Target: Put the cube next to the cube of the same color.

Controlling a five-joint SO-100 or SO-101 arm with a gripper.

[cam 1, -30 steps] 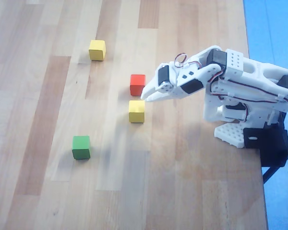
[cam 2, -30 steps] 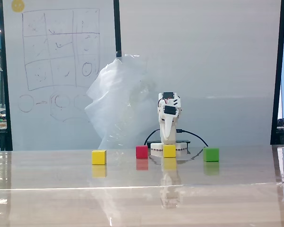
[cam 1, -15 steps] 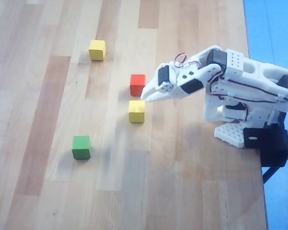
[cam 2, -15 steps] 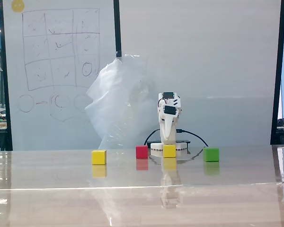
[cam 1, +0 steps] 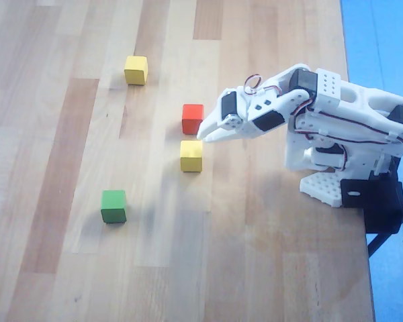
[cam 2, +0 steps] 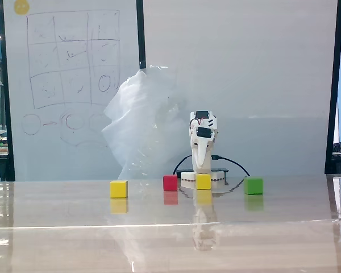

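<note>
Two yellow cubes (cam 1: pixel 191 155) (cam 1: pixel 136 70), one red cube (cam 1: pixel 192 119), one green cube (cam 1: pixel 113 206); closed, empty pincer (cam 1: pixel 205 135) above.

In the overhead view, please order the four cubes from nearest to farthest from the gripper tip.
Measured from the gripper:
1. Red cube and the yellow cube below it: both lie just beside the tip, too close to rank.
2. Yellow cube, upper left.
3. Green cube, lower left, farthest.

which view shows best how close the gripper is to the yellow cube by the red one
The overhead view: the gripper sits just up and right of that yellow cube, apart. The fixed view stacks gripper over cube, hiding depth.
</note>
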